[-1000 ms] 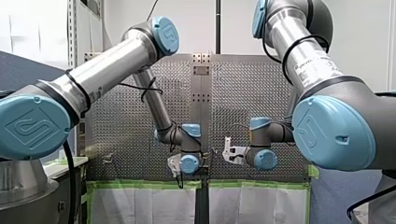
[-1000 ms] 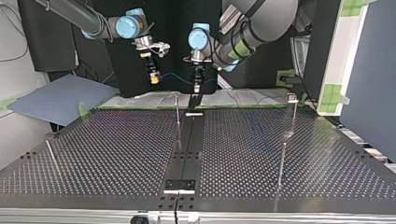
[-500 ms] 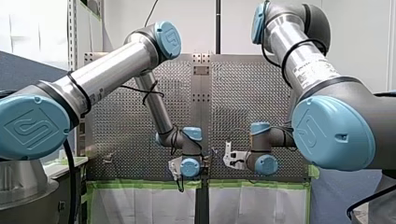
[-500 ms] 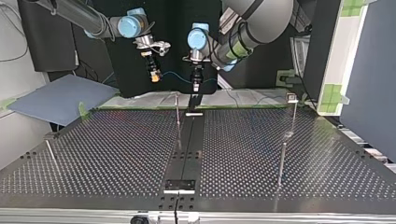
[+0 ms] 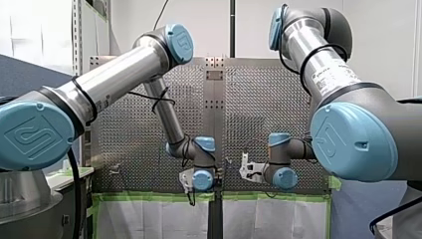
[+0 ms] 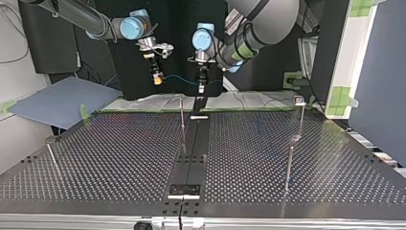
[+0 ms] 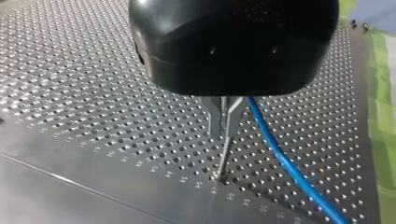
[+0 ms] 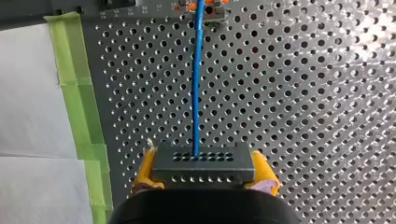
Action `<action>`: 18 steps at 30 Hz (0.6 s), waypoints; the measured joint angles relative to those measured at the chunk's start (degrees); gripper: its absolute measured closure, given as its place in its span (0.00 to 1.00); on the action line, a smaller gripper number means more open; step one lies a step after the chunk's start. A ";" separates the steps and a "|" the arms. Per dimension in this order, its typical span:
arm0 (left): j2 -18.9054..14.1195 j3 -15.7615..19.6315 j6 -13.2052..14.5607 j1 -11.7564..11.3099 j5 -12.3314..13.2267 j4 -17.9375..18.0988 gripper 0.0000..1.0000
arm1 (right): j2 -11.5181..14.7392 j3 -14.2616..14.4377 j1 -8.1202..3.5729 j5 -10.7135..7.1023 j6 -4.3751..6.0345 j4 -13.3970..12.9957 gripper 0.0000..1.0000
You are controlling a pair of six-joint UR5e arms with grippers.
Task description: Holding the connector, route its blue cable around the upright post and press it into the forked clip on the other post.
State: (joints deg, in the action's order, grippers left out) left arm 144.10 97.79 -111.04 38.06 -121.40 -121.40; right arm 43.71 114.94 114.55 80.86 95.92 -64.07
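Status: early, the routing itself is not started.

- Done: my right gripper (image 8: 204, 164) has the connector (image 8: 204, 176). It is clamped between the yellow pads (image 8: 145, 170), which touch its two ends and are only as far apart as the block is long.
- My left gripper (image 7: 223, 122): the metal fingers are drawn together with hardly a gap. The blue cable (image 7: 280, 158) comes out just beside them. I cannot tell if they pinch it or it only passes by.
- A thin rod (image 7: 223, 156) runs from under those fingertips to the table (image 7: 93, 93). I cannot tell which post it is.
- In the top view the cable hangs in a shallow sag between the two grippers, off the table. It is wrapped round nothing.
- Left to do: take it round the upright post (image 6: 182, 117), then seat it in the clip. My guess for the clip post is the one with the small head (image 6: 299, 100), well apart from both grippers. The fork is too small to confirm.

Orientation:
- The connector's long axis runs pad to pad, straight across the right fingers.
- The holed face sits between the pads, on the side away from the wrist.
- The cable enters a hole near mid-row, roughly centred between the pads. It leaves straight, square to the long axis, away from the fingers over the table.
- There is no visible twist or kink in that run.
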 joint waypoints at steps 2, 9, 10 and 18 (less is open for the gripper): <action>0.57 -0.01 -0.05 0.00 -0.03 0.24 0.98 | -0.07 -0.01 -0.03 -0.04 0.00 -0.25 1.00; 1.65 -0.14 -0.42 0.02 -0.04 0.85 0.98 | -0.28 -0.08 0.01 -0.22 0.14 -0.94 1.00; 1.69 -0.14 -0.47 0.02 -0.03 0.86 0.98 | -0.40 -0.14 0.07 -0.23 0.12 -0.99 1.00; 1.71 -0.21 -0.57 -0.03 -0.02 0.89 0.98 | -2.58 -1.70 0.25 -0.28 -0.05 -0.70 1.00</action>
State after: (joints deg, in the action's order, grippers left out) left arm 145.82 97.58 -111.61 38.03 -121.42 -120.51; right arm 41.13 113.24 114.81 80.58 95.86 -64.77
